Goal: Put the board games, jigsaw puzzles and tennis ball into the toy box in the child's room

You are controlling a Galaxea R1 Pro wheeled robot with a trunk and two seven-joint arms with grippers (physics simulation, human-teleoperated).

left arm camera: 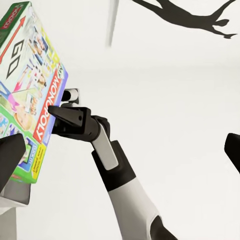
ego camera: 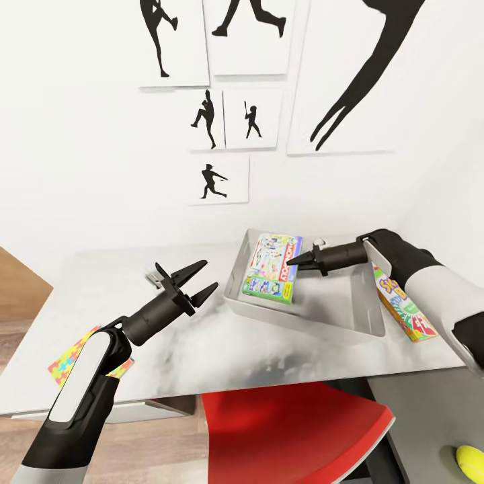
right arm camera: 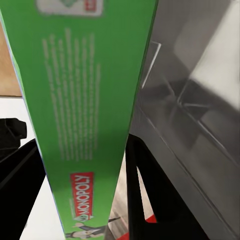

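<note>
Holding green-edged board game [ego camera: 272, 267] pinched edgewise in my right gripper [ego camera: 293, 262] over toy box [ego camera: 349, 296]; lower flat before releasing. Left gripper [ego camera: 204, 277] spread, empty.

Toy box [ego camera: 349, 316] sits on the table [ego camera: 202, 349], right of centre, near the back wall. Green-edged board game [ego camera: 272, 267] is inside the box at its left end, leaning tilted against the left wall, gripped at its right edge between the fingers of the right gripper [ego camera: 294, 261], which reaches in from the right. A second board game [ego camera: 403, 310] stands on the table just right of the box, against its outer wall. Left gripper [ego camera: 193, 281] hangs over the table left of the box, apart from it. Jigsaw puzzle [ego camera: 67, 359] lies at the table's front-left edge, partly under the left arm. Tennis ball [ego camera: 469, 460] lies low at far right, on the grey table wing. Pictures [ego camera: 228, 134] hang on the wall behind.
</note>
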